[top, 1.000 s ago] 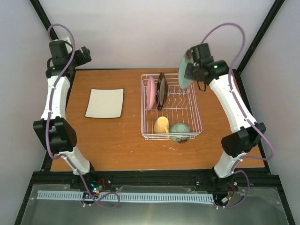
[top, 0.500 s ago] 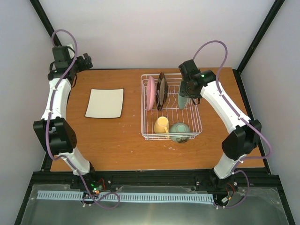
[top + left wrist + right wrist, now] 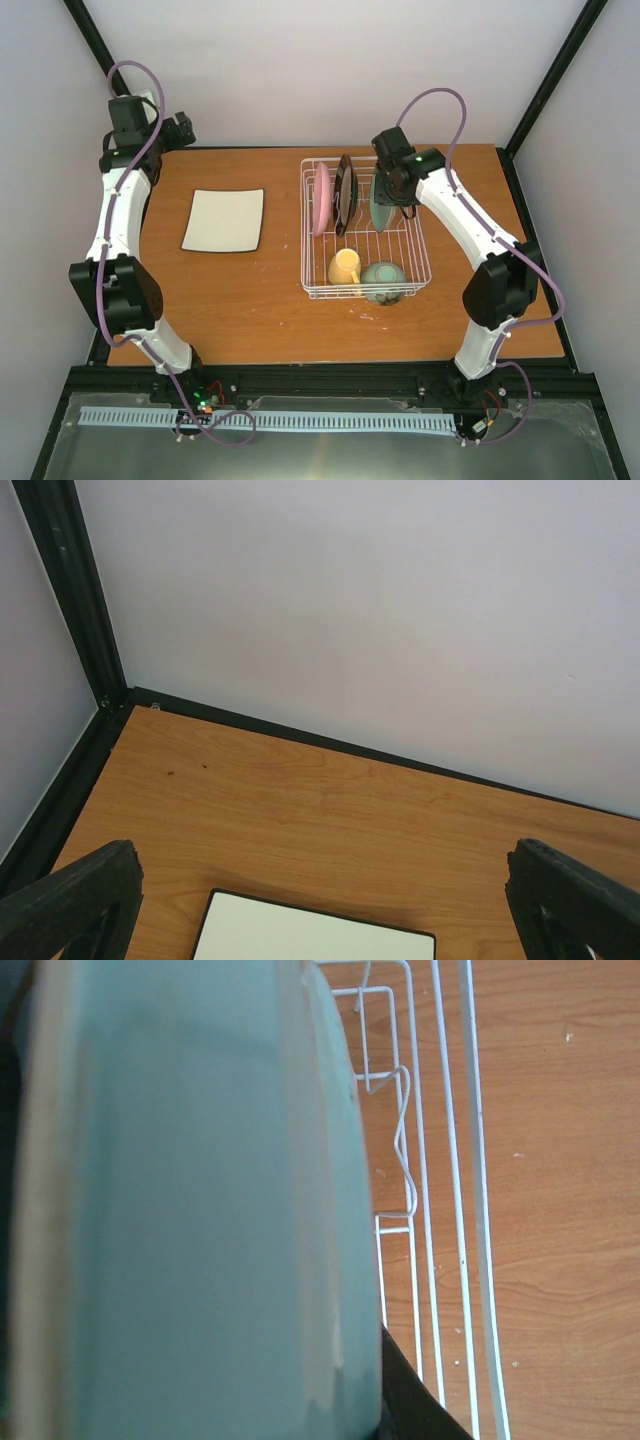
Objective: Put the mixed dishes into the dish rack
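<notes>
The white wire dish rack (image 3: 420, 262) stands right of centre on the table. The pink plate (image 3: 322, 199) and the dark brown plate (image 3: 346, 193) stand on edge in its far slots. The yellow mug (image 3: 345, 267) and the pale green bowl (image 3: 384, 280) sit at its near end. My right gripper (image 3: 386, 188) is shut on the teal plate (image 3: 380, 208) and holds it on edge inside the rack, right of the brown plate; the teal plate fills much of the right wrist view (image 3: 200, 1220). The cream square plate (image 3: 224, 220) lies flat on the table at the left. My left gripper (image 3: 180, 128) is open and empty, high above the far left corner.
Black frame posts stand at the far corners, and a black rail (image 3: 400, 760) runs along the table's far edge. In the right wrist view the rack wires (image 3: 440, 1160) lie over the wood just right of the teal plate.
My right arm has swung left and down, carrying the teal plate from above the rack's far right corner into the rack beside the brown plate. The left arm has barely moved.
</notes>
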Tool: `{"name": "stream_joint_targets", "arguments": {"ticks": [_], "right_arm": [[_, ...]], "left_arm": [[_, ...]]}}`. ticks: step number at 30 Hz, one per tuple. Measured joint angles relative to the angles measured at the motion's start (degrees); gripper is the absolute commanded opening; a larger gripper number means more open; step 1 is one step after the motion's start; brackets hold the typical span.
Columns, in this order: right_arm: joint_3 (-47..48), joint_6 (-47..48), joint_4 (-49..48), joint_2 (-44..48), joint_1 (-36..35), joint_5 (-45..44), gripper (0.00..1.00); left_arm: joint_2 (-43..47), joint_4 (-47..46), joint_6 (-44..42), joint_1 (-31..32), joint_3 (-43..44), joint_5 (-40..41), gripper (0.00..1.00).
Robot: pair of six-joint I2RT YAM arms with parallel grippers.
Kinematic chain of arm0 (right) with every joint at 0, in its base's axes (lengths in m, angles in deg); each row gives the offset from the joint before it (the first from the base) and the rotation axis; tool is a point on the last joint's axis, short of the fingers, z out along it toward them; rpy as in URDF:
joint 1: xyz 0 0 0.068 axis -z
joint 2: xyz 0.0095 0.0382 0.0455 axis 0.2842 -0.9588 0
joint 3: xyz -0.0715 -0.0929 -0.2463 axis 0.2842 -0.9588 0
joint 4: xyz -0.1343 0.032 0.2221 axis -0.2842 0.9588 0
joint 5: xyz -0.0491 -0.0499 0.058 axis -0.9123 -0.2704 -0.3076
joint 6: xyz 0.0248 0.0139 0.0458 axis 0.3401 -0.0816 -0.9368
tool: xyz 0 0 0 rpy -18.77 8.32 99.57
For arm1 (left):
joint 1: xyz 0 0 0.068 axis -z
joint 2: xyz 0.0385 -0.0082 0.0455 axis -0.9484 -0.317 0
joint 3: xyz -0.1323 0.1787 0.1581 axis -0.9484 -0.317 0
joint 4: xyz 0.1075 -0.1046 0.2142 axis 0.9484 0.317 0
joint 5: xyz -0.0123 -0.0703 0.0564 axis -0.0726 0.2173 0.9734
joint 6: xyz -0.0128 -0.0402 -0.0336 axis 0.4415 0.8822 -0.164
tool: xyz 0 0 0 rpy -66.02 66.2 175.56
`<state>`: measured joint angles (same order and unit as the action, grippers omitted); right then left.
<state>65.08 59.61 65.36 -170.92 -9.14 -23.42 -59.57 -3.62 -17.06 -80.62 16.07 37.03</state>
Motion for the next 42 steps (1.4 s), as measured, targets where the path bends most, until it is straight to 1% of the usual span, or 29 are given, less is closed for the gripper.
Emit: {"name": "stream_joint_targets", "arguments": {"ticks": [4, 10, 40, 42], "right_arm": [[1.8, 2.0, -0.3, -1.5, 0.1, -0.2, 0.03], [2.1, 2.9, -0.8, -1.6, 0.9, 0.1, 0.03], [3.1, 3.1, -1.7, -7.5, 1.0, 5.4, 0.03], [3.1, 3.1, -1.7, -7.9, 1.0, 5.6, 0.05]], "left_arm": [[0.0, 0.0, -0.2, 0.0, -0.1, 0.4, 1.0], [0.0, 0.0, -0.2, 0.0, -0.3, 0.4, 1.0], [0.0, -0.1, -0.2, 0.0, -0.8, 0.3, 1.0], [0.0, -0.1, -0.2, 0.0, -1.0, 0.3, 1.0]]}}
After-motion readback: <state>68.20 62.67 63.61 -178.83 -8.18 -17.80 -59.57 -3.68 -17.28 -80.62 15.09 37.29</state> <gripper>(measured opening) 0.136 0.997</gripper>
